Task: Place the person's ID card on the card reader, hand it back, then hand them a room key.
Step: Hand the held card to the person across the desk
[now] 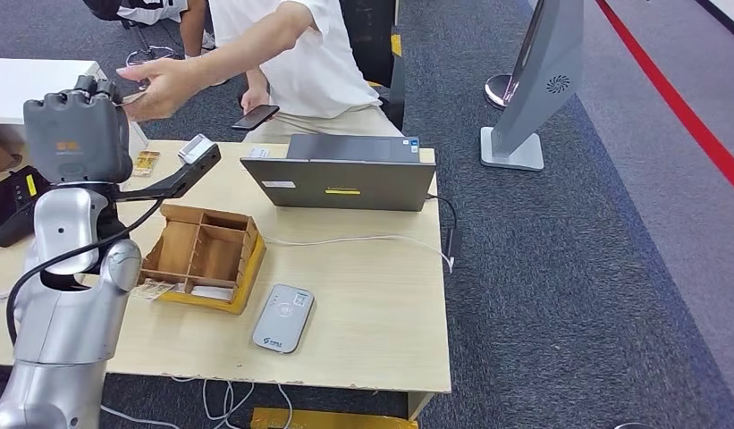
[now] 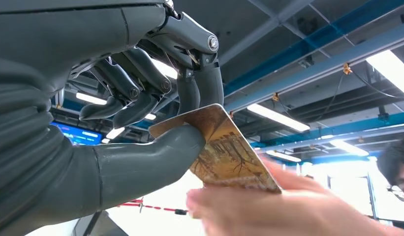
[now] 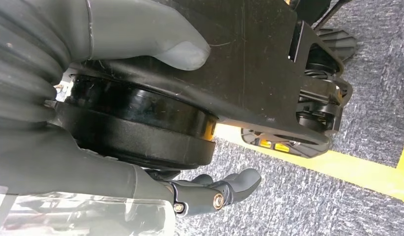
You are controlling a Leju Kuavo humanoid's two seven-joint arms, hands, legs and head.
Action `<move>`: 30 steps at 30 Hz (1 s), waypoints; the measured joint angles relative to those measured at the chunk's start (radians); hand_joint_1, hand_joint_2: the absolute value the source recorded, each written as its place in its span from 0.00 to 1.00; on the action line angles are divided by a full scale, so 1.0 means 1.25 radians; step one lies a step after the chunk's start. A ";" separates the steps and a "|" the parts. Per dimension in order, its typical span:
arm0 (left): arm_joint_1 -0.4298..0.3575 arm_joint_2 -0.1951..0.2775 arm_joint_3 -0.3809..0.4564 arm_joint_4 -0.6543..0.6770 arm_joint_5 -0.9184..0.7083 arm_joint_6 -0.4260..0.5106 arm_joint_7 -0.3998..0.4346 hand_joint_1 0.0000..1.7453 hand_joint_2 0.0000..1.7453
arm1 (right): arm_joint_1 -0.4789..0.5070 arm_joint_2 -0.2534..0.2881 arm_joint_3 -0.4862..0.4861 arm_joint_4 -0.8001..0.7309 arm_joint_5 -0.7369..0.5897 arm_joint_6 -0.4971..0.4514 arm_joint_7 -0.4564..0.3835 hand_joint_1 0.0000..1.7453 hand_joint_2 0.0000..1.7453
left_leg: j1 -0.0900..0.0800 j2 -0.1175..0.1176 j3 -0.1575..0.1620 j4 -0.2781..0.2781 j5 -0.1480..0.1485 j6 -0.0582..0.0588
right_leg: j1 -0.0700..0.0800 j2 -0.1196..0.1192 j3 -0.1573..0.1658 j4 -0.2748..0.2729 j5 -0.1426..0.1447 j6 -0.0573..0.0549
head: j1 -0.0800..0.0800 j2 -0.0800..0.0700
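Observation:
My left hand (image 1: 77,125) is raised at the table's far left corner. In the left wrist view this hand (image 2: 140,98) pinches a card with a brown and gold picture (image 2: 224,152) between thumb and fingers. A person's hand (image 2: 268,211) grips the same card's other end; from the head view that hand (image 1: 157,85) reaches in right against mine. The grey-white card reader (image 1: 283,318) lies flat near the table's front edge, with nothing on it. My right hand (image 3: 209,191) hangs low over the carpet, fingers loose and holding nothing.
A wooden compartment box (image 1: 206,255) stands left of the reader, with a gold card (image 1: 153,289) beside it. An open laptop (image 1: 345,170) sits at the back, its cable trailing right. The person holds a phone (image 1: 256,117). A grey kiosk stand (image 1: 533,89) is on the carpet.

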 joint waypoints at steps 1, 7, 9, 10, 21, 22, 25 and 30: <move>0.000 -0.003 0.000 0.002 0.002 0.000 -0.001 0.00 1.00 | 0.000 0.000 0.001 -0.001 0.001 0.000 0.001 0.00 1.00 | 0.000 0.000 0.000 0.000 0.000 0.000 | 0.000 0.000 0.000 0.000 0.000 0.000 | 0.000 0.000; 0.013 -0.008 0.009 0.003 0.022 0.010 -0.017 0.00 1.00 | 0.001 -0.002 0.001 -0.003 0.009 0.000 -0.001 0.00 1.00 | 0.000 0.000 0.000 0.000 0.000 0.000 | 0.000 0.000 0.000 0.000 0.000 0.000 | 0.000 0.000; 0.020 -0.009 0.013 0.003 0.026 0.013 -0.021 0.00 1.00 | 0.001 -0.003 0.002 -0.004 0.009 0.000 -0.002 0.00 1.00 | 0.000 0.000 0.000 0.000 0.000 0.000 | 0.000 0.000 0.000 0.000 0.000 0.000 | 0.000 0.000; 0.023 -0.009 0.014 0.003 0.028 0.013 -0.022 0.00 1.00 | 0.001 -0.003 0.002 -0.004 0.009 0.000 -0.002 0.00 1.00 | 0.000 0.000 0.000 0.000 0.000 0.000 | 0.000 0.000 0.000 0.000 0.000 0.000 | 0.000 0.000; 0.122 0.008 0.026 -0.087 0.106 0.007 -0.060 0.00 1.00 | 0.005 -0.007 0.001 -0.006 -0.016 0.000 -0.017 0.00 1.00 | 0.000 0.001 -0.001 -0.001 0.000 0.000 | 0.000 0.000 0.000 0.000 0.000 0.000 | 0.000 0.000; 0.146 0.021 0.035 -0.106 0.123 0.018 -0.070 0.00 1.00 | 0.007 -0.007 0.000 -0.006 -0.022 0.000 -0.022 0.00 1.00 | 0.000 0.001 -0.001 -0.001 -0.001 0.000 | 0.000 0.001 0.000 0.001 0.000 0.000 | 0.000 0.000; 0.253 0.068 0.093 -0.169 0.189 0.082 -0.113 0.00 1.00 | 0.017 -0.012 -0.004 -0.002 -0.034 0.000 -0.057 0.00 1.00 | 0.000 0.003 0.000 -0.002 -0.002 -0.001 | 0.000 0.003 0.000 0.001 -0.002 -0.001 | 0.000 0.000; 0.485 0.113 0.321 -0.234 0.515 0.094 -0.282 0.00 1.00 | 0.030 -0.015 -0.013 0.031 -0.056 0.028 -0.113 0.00 1.00 | 0.001 0.006 0.002 -0.003 -0.005 -0.002 | 0.000 0.005 -0.002 0.000 -0.005 -0.002 | 0.000 0.000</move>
